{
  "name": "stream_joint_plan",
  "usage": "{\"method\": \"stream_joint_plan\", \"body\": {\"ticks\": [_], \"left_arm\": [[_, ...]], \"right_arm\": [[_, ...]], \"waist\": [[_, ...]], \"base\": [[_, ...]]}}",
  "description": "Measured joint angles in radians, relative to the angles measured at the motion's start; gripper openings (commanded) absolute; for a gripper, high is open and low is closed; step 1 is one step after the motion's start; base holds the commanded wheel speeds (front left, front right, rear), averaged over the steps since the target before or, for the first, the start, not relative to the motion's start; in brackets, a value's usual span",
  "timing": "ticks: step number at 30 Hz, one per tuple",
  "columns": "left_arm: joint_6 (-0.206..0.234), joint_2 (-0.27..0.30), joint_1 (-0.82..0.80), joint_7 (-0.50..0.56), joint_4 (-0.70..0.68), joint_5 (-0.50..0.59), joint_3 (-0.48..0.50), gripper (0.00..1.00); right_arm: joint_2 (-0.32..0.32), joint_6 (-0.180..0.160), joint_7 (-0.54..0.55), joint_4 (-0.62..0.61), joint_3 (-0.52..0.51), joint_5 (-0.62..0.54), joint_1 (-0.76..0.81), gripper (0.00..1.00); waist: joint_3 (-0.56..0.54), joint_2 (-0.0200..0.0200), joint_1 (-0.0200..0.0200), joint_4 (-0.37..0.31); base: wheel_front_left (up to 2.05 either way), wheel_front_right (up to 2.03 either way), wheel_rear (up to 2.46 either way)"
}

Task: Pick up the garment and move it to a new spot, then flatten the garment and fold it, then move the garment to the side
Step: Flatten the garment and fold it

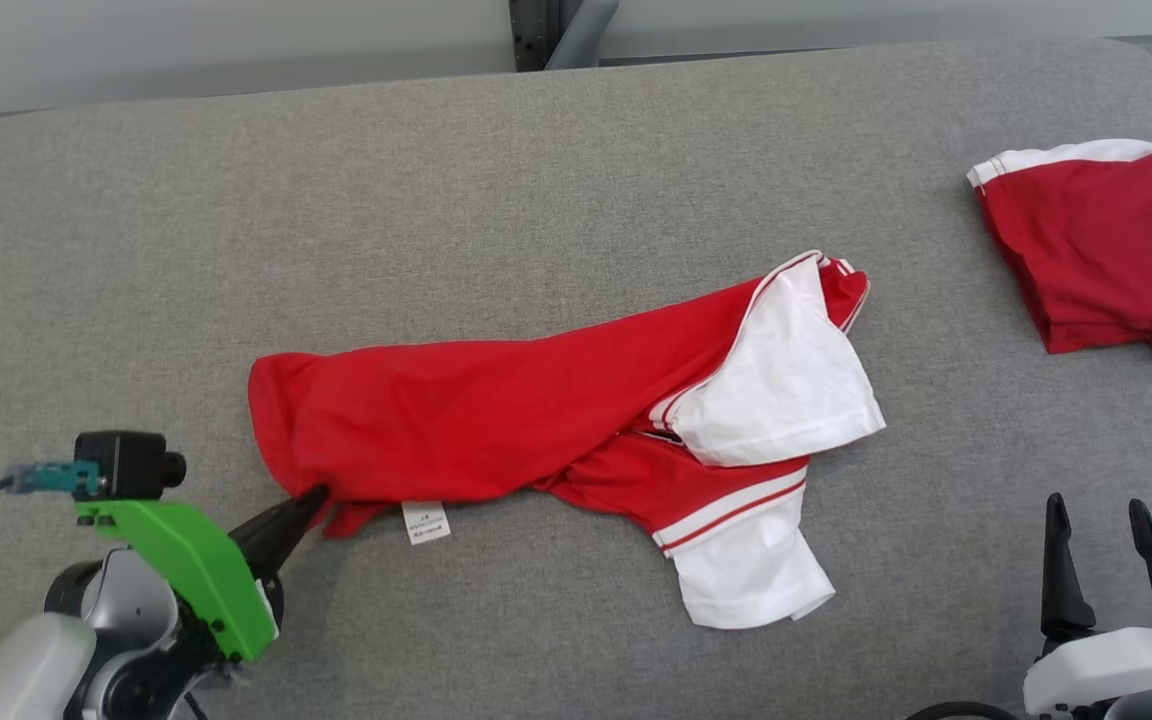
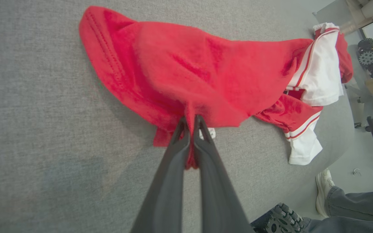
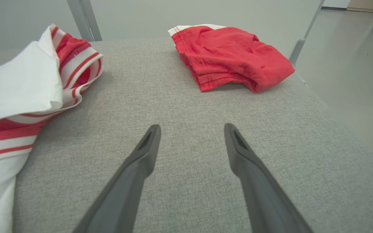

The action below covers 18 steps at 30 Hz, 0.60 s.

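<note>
- My right gripper (image 3: 192,127) holds its two dark fingers spread wide, nothing between them, tips over the bare grey fabric surface (image 3: 173,97)
- The garment (image 3: 21,81), red with white sleeves and striped bands, lies bunched at my left, apart from my fingers
- A folded red piece (image 3: 235,55) with a white edge sits ahead, slightly right, near the surface's far corner
- A metal post (image 3: 84,19) rises behind the far edge; pale floor (image 3: 351,64) lies to the right

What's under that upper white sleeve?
The sleeve lies on the shirt: red cloth and a striped band show at its edges. Whatever is directly beneath it is covered.
</note>
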Motion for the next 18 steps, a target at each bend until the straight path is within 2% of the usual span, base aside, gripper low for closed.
{"method": "stream_joint_plan", "body": {"ticks": [6,12,18], "left_arm": [[-0.009,-0.061,-0.173,0.062,0.168,0.024,-0.05,0.0],[-0.034,-0.085,-0.307,0.107,0.29,0.032,-0.072,0.0],[-0.04,-0.117,-0.382,0.123,0.424,0.04,-0.079,0.0]], "right_arm": [[0.0,0.0,0.0,0.006,0.016,-0.012,-0.007,1.0],[0.0,0.0,0.0,0.009,0.023,-0.014,-0.013,1.0],[0.0,0.0,0.0,0.017,0.041,-0.011,-0.013,1.0]], "waist": [[0.001,0.0,0.0,0.002],[0.006,0.0,0.0,-0.015],[0.018,0.0,0.0,-0.038]], "base": [[0.0,0.0,0.0],[0.0,0.0,0.0],[0.0,0.0,0.0]]}}
